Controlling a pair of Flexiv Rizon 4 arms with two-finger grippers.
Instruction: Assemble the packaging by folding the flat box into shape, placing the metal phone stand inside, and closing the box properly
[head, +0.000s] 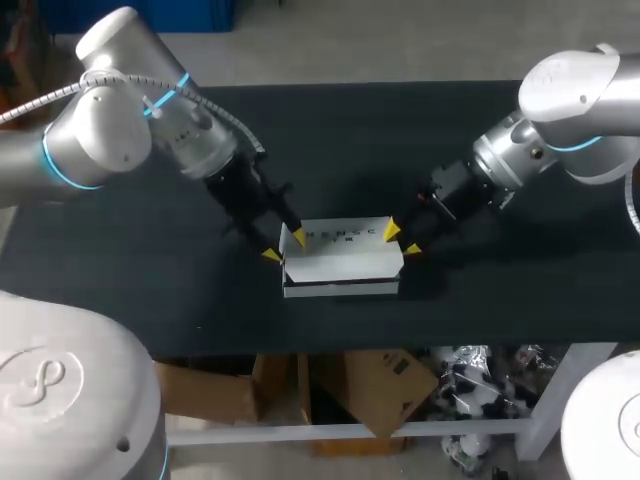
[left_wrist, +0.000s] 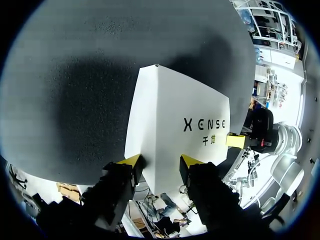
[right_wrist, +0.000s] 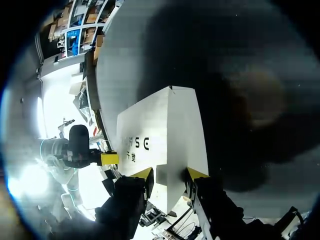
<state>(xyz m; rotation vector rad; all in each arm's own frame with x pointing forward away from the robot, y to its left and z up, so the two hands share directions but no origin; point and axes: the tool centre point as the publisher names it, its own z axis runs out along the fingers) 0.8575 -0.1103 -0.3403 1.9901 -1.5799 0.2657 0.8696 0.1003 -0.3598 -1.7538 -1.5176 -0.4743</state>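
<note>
Seen from the head view, the box (head: 340, 262) stands folded into shape at the middle of the table (head: 150, 290), printed face up but not fully shut. The left gripper (head: 284, 247) sits at its left end and the right gripper (head: 401, 240) at its right end. No stand lies anywhere on the table, so I judge it is already inside. A small edge at the box's far left corner may stand up slightly.

Through the left wrist view, the box (left_wrist: 170, 125) reaches ahead of the left gripper (left_wrist: 160, 160), which straddles its near end. I cannot tell whether it clamps or only rests there.

Through the right wrist view, the right gripper (right_wrist: 170, 173) straddles a corner edge of the box (right_wrist: 165, 135) in the same way, grip likewise unclear.

Folding and loading look done. Likely only the lid's front flap remains to be tucked in to close the box.
</note>
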